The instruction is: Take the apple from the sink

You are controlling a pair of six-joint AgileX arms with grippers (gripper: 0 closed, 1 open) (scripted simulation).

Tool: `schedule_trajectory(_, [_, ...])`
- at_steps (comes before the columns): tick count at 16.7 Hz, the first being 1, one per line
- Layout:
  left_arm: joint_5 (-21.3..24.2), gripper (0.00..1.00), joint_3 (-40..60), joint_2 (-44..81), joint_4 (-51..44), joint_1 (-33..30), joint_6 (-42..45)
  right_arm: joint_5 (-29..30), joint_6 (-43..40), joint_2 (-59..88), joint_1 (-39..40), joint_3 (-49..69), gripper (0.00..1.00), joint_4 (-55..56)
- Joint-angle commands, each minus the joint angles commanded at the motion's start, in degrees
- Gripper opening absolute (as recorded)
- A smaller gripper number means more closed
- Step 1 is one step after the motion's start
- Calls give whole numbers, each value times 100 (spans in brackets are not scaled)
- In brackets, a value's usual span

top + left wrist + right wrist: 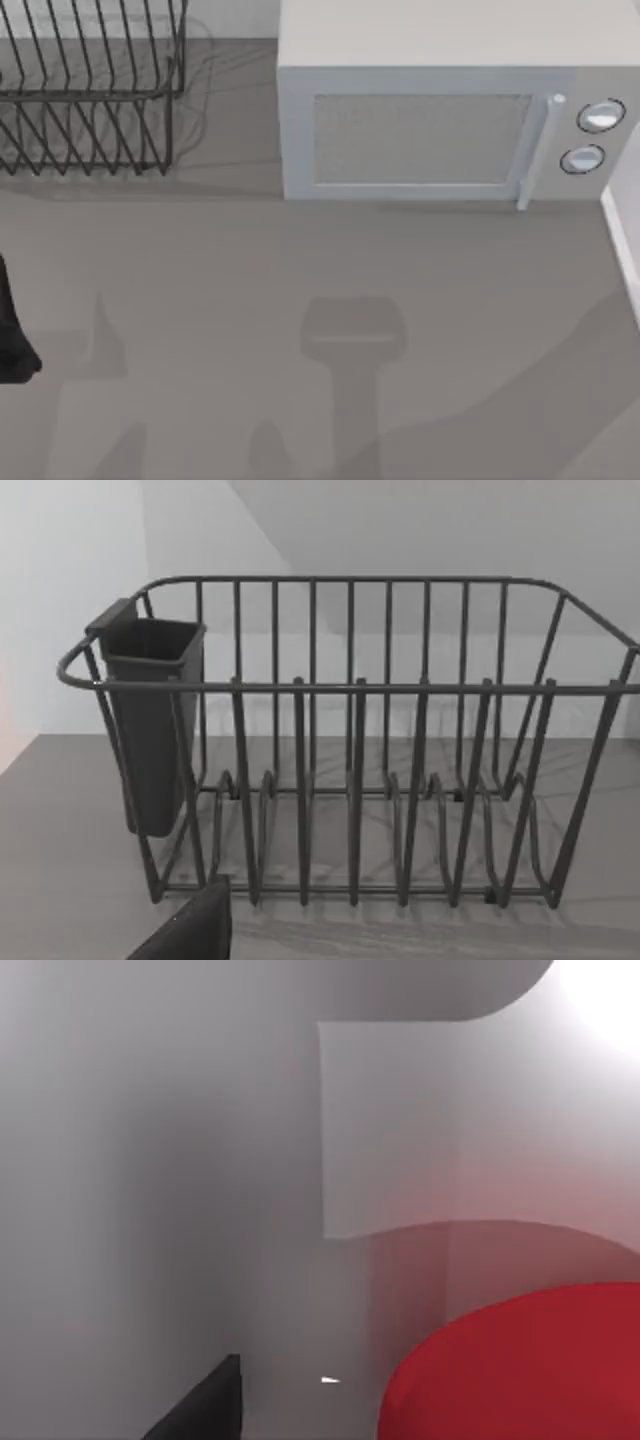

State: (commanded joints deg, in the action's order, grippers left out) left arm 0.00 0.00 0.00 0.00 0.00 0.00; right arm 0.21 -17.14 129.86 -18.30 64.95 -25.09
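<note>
Right gripper close beside the apple

Apple sits against pale, probably sink, walls; whether either claw is spread, I cannot tell.

Before me is a grey counter; a white microwave and a wire dish rack stand at its back.
</note>
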Motion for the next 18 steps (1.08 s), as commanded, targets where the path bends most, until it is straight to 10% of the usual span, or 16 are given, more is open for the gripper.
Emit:
schedule_trajectory(12, [0, 100, 0, 0, 0, 0, 0, 0, 0, 0, 0, 0, 2, 0])
schedule_trajectory(18, [0, 100, 0, 0, 0, 0, 0, 0, 0, 0, 0, 0, 0, 0])
